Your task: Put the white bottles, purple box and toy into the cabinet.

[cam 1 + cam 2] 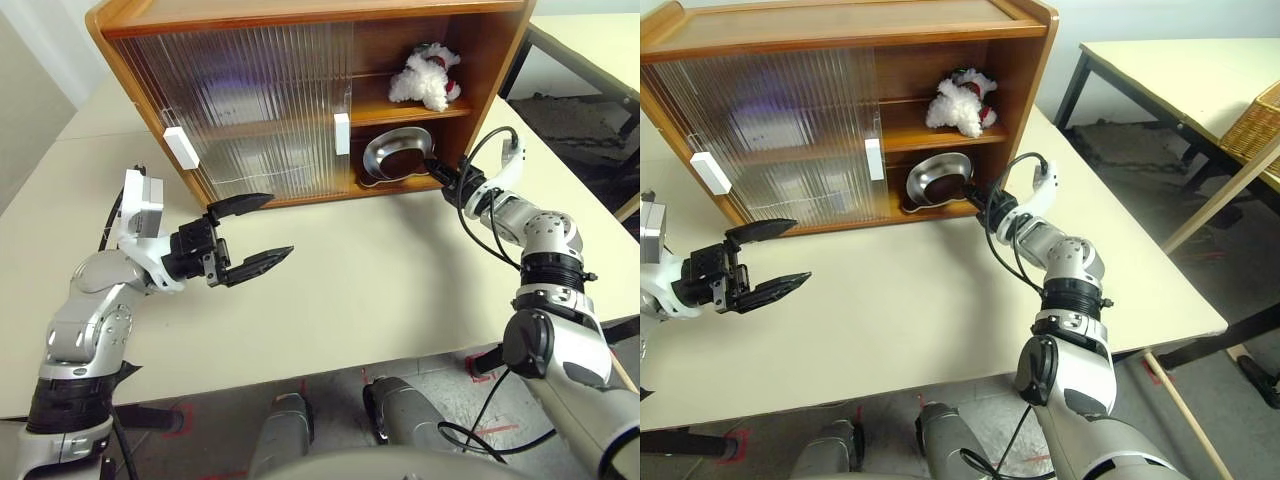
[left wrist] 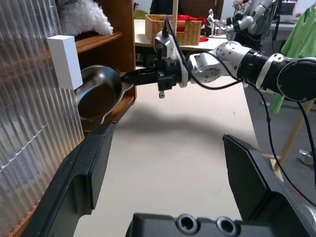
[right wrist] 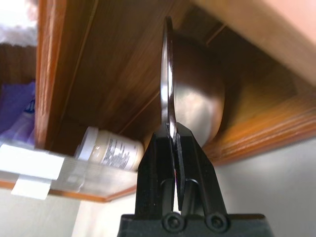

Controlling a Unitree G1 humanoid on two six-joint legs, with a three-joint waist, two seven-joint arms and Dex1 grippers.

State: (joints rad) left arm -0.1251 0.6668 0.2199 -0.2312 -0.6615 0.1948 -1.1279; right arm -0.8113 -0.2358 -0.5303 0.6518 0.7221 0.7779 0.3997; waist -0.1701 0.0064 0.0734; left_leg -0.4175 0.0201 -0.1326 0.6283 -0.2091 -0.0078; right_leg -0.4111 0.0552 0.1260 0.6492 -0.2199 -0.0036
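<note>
Left hand (image 1: 251, 232) over the tabletop (image 1: 350, 280), fingers spread wide, holding nothing. Right hand (image 1: 436, 167) at the cabinet (image 1: 300, 20) mouth, fingers pressed onto the rim of a steel bowl (image 1: 392, 152) tilted on edge on the lower shelf. White bottle (image 3: 111, 150) standing beside the bowl; purple box (image 3: 17, 106) beyond. Toy (image 1: 425, 78), white plush, on the upper shelf.

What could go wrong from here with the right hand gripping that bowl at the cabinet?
The right hand pinches only the thin rim of the steel bowl, tilted on edge in the cabinet's lower shelf; it might slip and clatter down.

A white bottle stands upright beside the bowl; pushing the bowl further could knock it.

The open left hand hovers near the sliding door's white handle and could bump it.
</note>
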